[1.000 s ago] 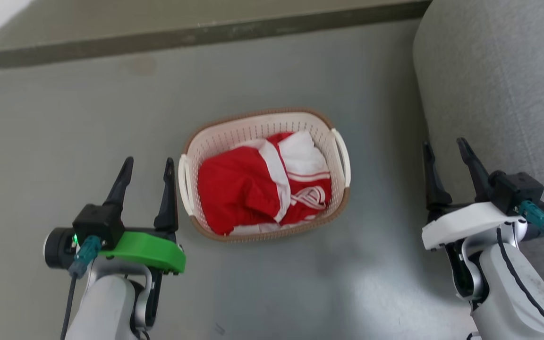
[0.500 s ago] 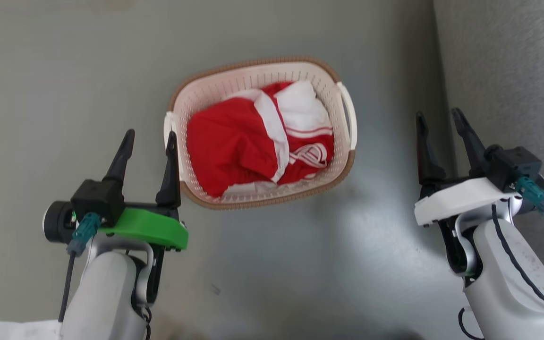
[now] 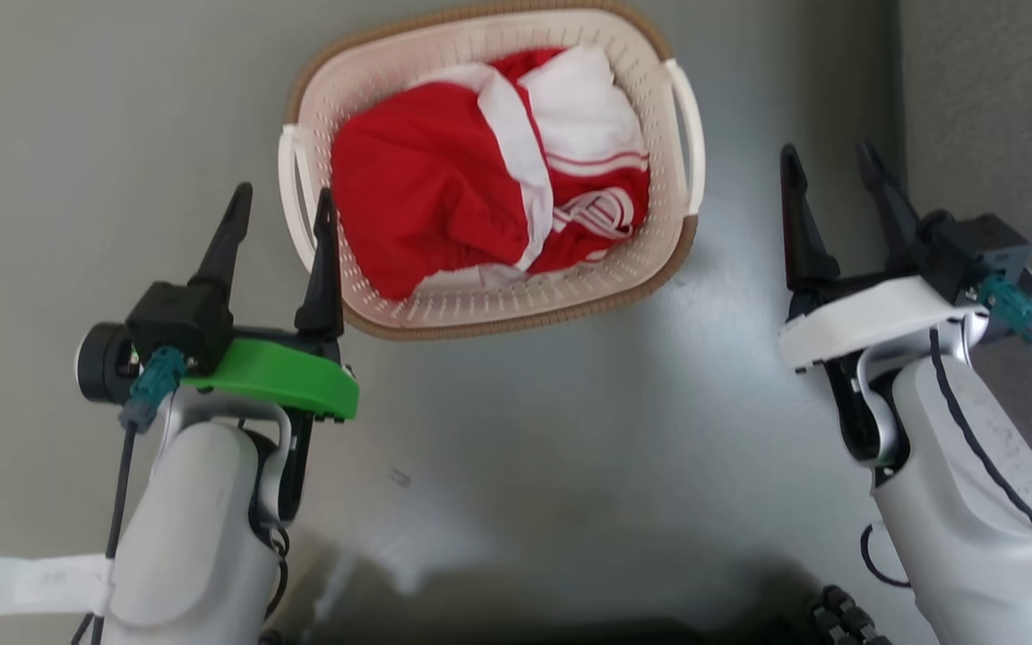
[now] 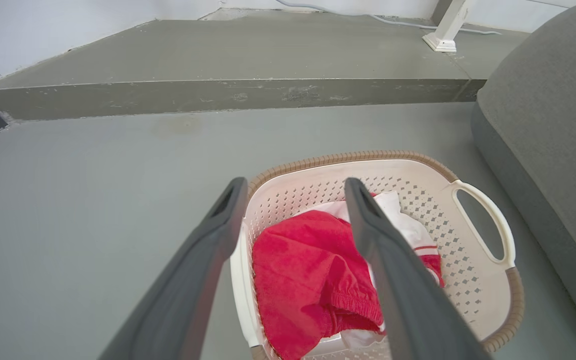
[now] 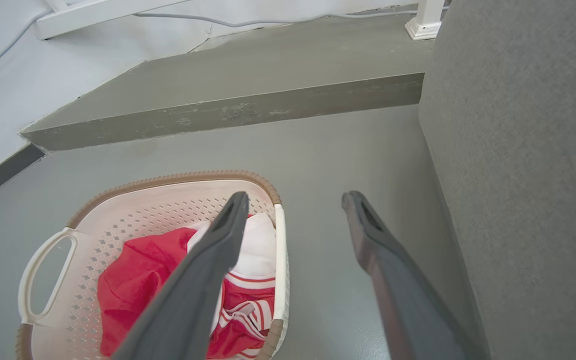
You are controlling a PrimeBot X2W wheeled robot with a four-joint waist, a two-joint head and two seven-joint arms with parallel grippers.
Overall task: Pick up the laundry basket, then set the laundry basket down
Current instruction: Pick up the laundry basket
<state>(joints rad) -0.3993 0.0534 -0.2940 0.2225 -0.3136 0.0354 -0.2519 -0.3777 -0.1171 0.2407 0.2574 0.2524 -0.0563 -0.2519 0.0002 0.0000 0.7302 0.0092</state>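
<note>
The laundry basket lies on the floor ahead, long axis side to side; my spread left gripper, nearer, brackets its left handle, while my spread right gripper stands apart.

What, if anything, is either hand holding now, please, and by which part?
Nothing: the left hand and the right hand are both open near the laundry basket.
</note>
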